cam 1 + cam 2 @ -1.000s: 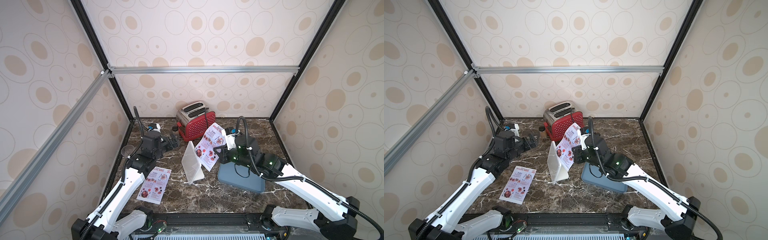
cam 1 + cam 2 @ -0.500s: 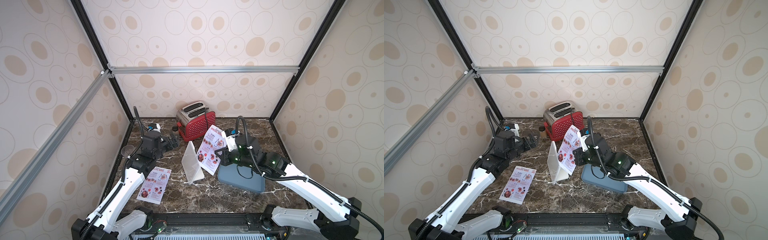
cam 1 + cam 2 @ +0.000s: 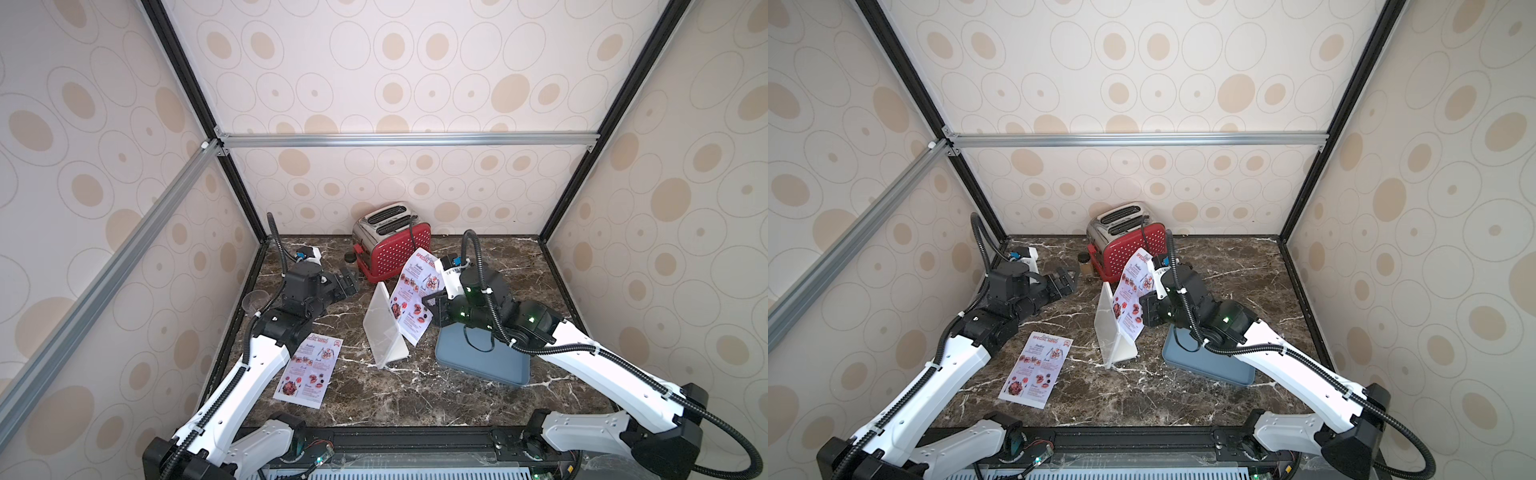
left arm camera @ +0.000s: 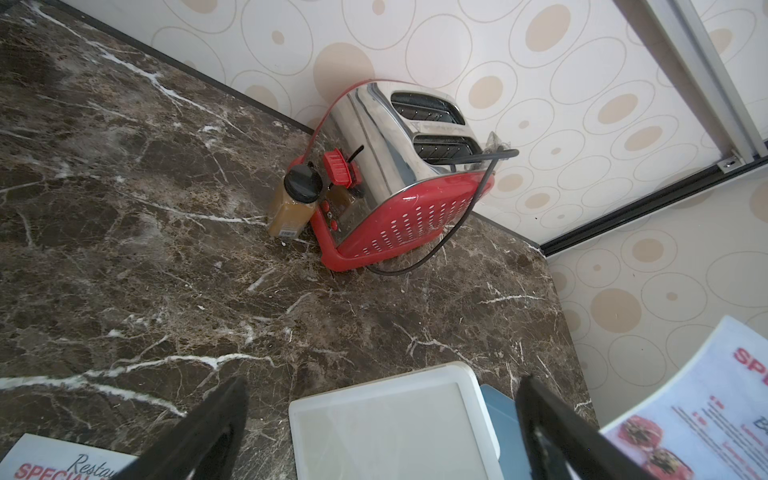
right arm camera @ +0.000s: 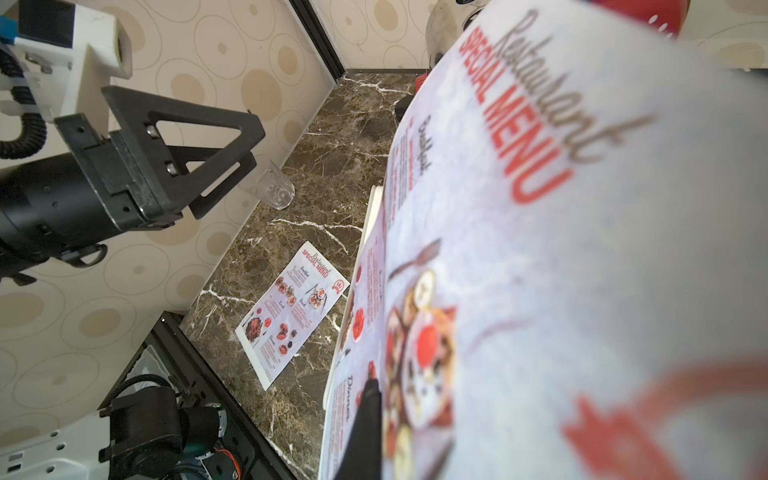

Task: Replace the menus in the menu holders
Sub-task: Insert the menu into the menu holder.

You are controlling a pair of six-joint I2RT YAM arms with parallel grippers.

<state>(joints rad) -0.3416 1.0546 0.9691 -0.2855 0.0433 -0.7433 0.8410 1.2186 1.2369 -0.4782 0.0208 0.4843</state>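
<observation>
Right hand (image 3: 432, 311) pressed shut on one side edge of the held menu (image 3: 413, 291). Sheet is upright and bowed, just beside the slanted face of the menu holder (image 3: 384, 328); can't tell if its bottom edge is in the slot. Left hand (image 3: 348, 284) spread wide, empty, near the toaster (image 3: 392, 245) and apart from the holder. Second menu (image 3: 309, 370) lies flat on the surface (image 3: 374, 399) by the left arm. Risks as I see them:
- paper is limp and gripped on one edge only, so the free corner could curl and slide down outside the slot
- holder looks light and nothing braces it, so a sideways shove from sheet or hand could skid or tip it
- tray (image 3: 490, 365) sits under the right arm, so a low wrist could clip it
</observation>
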